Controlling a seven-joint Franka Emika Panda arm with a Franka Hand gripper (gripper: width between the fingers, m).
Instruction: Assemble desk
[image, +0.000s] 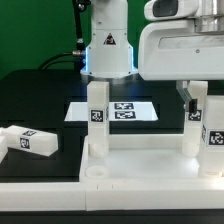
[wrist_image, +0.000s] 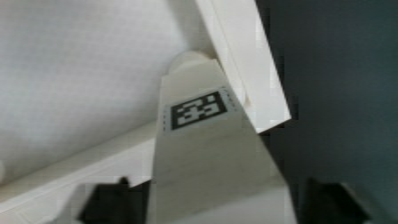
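leg (wrist_image: 210, 150): hard, light, slick plastic; hold its flat sides | end effector (wrist_image: 214, 200): around leg, cannot tell if squeezing

End effector (image: 198, 105) tips possibly hidden behind leg (image: 212, 140) at exterior view's right.

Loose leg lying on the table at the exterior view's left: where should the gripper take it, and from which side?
Take the loose leg across its two long side faces near mid-length, coming straight down from above. It lies flat on the table, and its blocky shape offers parallel sides there. A grip at either end would probably be less balanced.
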